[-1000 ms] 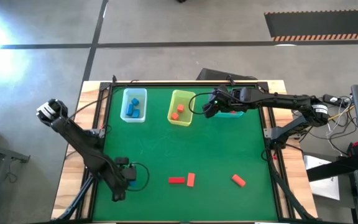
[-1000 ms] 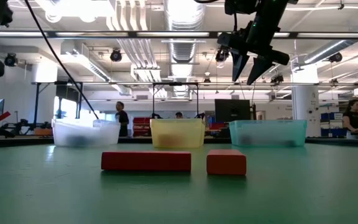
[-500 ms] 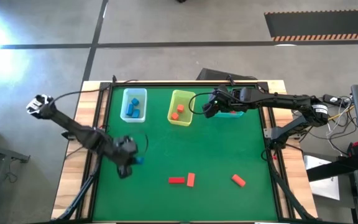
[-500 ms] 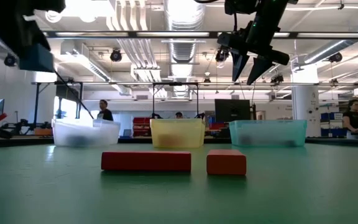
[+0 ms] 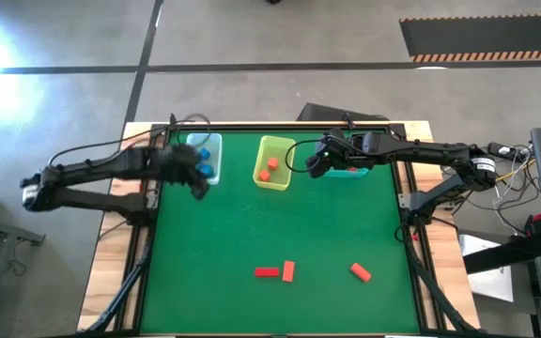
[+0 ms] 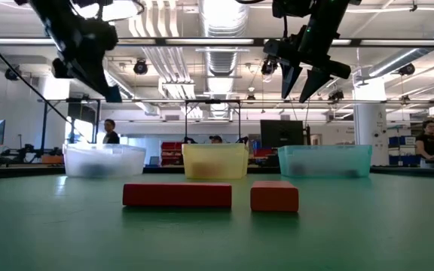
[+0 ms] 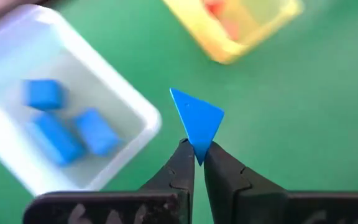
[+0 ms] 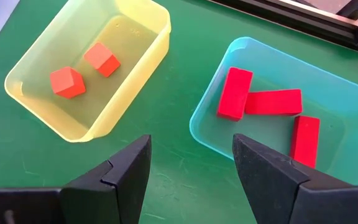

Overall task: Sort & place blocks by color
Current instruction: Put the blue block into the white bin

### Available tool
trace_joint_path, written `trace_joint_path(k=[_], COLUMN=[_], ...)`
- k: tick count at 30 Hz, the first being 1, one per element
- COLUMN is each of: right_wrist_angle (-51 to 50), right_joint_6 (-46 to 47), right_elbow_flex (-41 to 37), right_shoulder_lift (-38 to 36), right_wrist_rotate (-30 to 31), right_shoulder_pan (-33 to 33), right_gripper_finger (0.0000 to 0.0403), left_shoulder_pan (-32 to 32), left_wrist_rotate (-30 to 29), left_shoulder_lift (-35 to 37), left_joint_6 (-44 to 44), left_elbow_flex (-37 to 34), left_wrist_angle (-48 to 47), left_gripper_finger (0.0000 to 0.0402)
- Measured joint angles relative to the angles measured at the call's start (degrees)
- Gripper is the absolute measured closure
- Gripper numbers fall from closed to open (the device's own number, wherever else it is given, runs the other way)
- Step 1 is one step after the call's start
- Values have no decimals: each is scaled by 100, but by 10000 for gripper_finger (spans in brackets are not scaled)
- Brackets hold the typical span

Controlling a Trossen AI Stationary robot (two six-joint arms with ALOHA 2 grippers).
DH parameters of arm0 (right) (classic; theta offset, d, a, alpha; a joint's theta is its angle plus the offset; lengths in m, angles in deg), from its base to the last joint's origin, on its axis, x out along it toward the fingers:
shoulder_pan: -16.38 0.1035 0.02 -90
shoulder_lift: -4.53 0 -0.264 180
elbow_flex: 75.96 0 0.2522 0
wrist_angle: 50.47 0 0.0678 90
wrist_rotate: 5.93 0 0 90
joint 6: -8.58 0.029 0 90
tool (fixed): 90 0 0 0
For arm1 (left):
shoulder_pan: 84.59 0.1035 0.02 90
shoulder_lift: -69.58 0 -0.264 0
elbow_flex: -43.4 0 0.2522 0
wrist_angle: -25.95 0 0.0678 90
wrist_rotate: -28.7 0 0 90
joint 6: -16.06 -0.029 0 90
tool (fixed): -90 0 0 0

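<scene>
Near edge of table: red bar [image 5: 267, 272], orange block [image 5: 288, 271] close beside it, another orange block [image 5: 361, 272] well apart; wide bare green felt around them.
Handling: likely light, rigid, flat-sided; best pinched across opposite faces.
Left gripper [image 7: 196, 155]: pinched narrow on a blue block [image 7: 197, 121] by one corner, a slip risk, just beside the clear bin [image 7: 138, 102] rim.
Right gripper [image 8: 191, 165]: spread wide, empty, hovering between yellow bin [image 8: 148, 53] and teal bin [image 8: 207, 134].
</scene>
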Motion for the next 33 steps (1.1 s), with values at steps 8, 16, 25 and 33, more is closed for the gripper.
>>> trace_joint_path(k=[8,16,25,33], right_wrist_angle=[0,0,0,0], right_joint_6=[0,9,13,17], right_elbow_flex=[0,0,0,0], right_shoulder_lift=[0,0,0,2], right_wrist_rotate=[10,17,15,-86], right_shoulder_pan=[0,2,0,2], right_gripper_finger=[188,188,188,188], left_shoulder_pan=[2188,2945,2963,2963], left_wrist_rotate=[616,912,655,649], left_shoulder_lift=[-901,-2282,-2797,-2730], left_joint_6=[-1623,-2571,-2731,-2732], left_elbow_flex=[269,281,287,287], left_wrist_angle=[11,27,321,371], left_gripper_finger=[401,401,401,384])
